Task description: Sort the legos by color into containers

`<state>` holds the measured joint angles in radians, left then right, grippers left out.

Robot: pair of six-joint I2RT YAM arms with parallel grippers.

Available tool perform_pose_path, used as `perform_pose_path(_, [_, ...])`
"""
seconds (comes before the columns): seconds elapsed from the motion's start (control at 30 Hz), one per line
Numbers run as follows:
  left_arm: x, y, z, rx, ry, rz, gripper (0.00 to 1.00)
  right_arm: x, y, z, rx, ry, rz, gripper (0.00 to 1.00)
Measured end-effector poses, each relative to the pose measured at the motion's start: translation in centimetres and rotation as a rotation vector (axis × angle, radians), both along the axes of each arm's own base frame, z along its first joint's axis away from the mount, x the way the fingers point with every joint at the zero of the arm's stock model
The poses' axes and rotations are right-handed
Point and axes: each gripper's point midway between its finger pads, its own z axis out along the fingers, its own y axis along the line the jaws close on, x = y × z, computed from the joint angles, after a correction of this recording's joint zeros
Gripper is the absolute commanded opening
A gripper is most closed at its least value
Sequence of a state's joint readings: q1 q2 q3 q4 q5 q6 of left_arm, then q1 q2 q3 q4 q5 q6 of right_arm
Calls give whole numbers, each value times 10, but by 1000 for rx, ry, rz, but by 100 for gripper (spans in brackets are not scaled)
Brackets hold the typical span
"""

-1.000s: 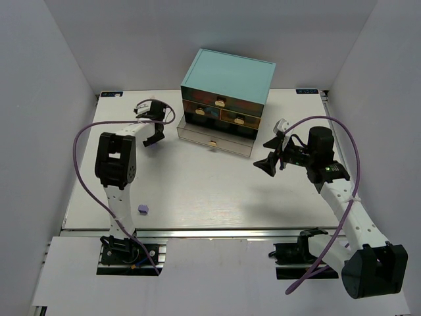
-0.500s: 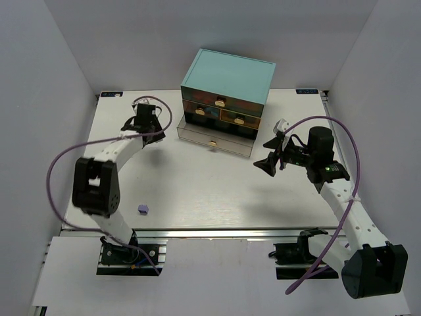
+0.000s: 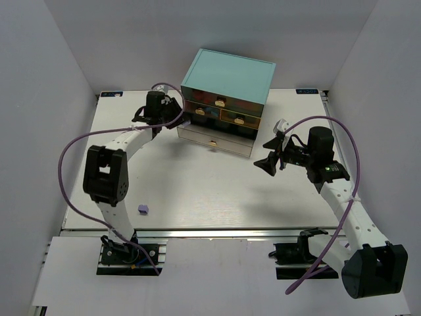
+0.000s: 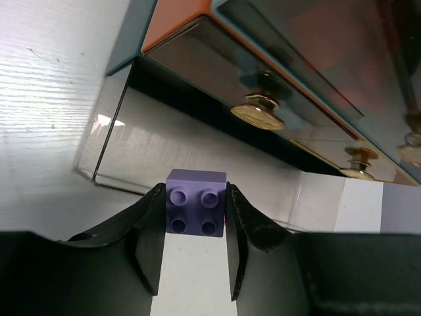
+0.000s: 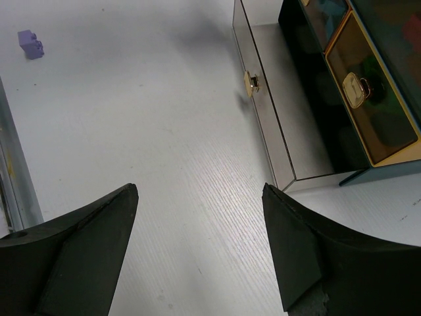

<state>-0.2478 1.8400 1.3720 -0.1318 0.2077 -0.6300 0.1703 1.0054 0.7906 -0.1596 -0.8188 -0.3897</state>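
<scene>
My left gripper (image 4: 195, 197) is shut on a lavender lego brick (image 4: 195, 209), studs facing the camera. It holds the brick just beside the left end of the open bottom drawer (image 3: 214, 139) of the light-teal cabinet (image 3: 228, 80); in the top view the gripper (image 3: 183, 117) is at the cabinet's left front corner. The drawer's clear side (image 4: 164, 141) is close in front of the brick. A second lavender brick (image 3: 142, 210) lies on the table near the left arm's base; it also shows in the right wrist view (image 5: 30, 43). My right gripper (image 5: 200, 197) is open and empty, to the right of the drawer.
The cabinet's upper drawers (image 3: 239, 117) are shut, with tan handles (image 4: 258, 116). The open drawer's front and knob (image 5: 252, 82) face the table's middle. The table's metal front rail (image 3: 197, 230) runs along the near edge.
My left gripper has swung right from the far left part of the table to the cabinet's left front corner, carrying the lavender brick. The right arm has not moved.
</scene>
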Motion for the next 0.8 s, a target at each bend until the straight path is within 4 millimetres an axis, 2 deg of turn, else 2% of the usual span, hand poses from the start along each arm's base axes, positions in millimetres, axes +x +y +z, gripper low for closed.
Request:
perform_pose_path(0.07, [6, -5, -12, -10, 31, -2, 16, 0, 0, 0, 0, 0, 0, 81])
perform_pose_path(0.13, [13, -11, -17, -19, 49, -4, 29, 0, 0, 0, 0, 0, 0, 81])
perform_pose_path(0.2, [22, -15, -15, -28, 45, -3, 43, 0, 0, 0, 0, 1, 1, 82])
perform_pose_path(0.23, [26, -17, -12, -33, 38, -2, 56, 0, 0, 0, 0, 2, 2, 81])
perform_pose_path(0.33, [35, -20, -2, -44, 17, 0, 69, 0, 0, -2, 0, 7, 3, 82])
perform_pose_path(0.43, [39, -21, 6, -51, 1, 0, 73, 0, 1, -3, -1, 11, 4, 82])
perform_pose_path(0.53, [37, -20, 5, -45, 6, -3, 73, 0, 1, -5, -3, 16, 10, 82])
perform_pose_path(0.6, [36, -19, 3, -39, 13, -4, 66, -1, 2, -7, -5, 22, 21, 81])
perform_pose_path(0.67, [32, -17, 4, -31, 15, -6, 50, -4, 3, -10, -10, 22, 45, 79])
perform_pose_path(0.7, [27, -14, 5, -24, 16, -6, 25, -6, 5, -11, -11, 20, 63, 76])
perform_pose_path(0.73, [21, -11, 5, -20, 21, -3, 12, -8, 7, -13, -14, 20, 83, 73])
perform_pose_path(0.8, [-1, 0, 12, 11, 16, -7, 0, -13, 12, -17, -21, 22, 121, 61])
